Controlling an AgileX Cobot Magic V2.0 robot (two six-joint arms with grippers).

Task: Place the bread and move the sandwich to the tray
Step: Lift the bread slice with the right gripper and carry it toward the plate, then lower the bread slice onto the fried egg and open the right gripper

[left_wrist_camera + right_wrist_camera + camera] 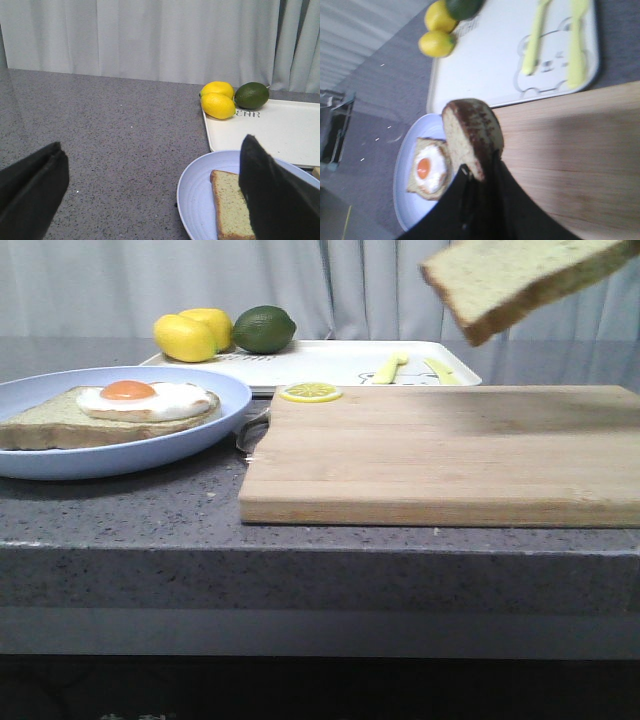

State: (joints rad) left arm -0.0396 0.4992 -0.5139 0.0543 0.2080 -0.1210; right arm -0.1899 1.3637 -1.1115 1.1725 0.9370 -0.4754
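Gripping thick speckled bread (520, 280), right tool (479, 175), smooth wooden board (450, 455)

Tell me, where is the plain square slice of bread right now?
The plain bread slice hangs tilted in the air at the front view's upper right, above the wooden cutting board, pinched in the right gripper.

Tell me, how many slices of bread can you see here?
2. One plain bread slice is held in the air by the right gripper over the cutting board; the other lies under the fried egg on the blue plate.
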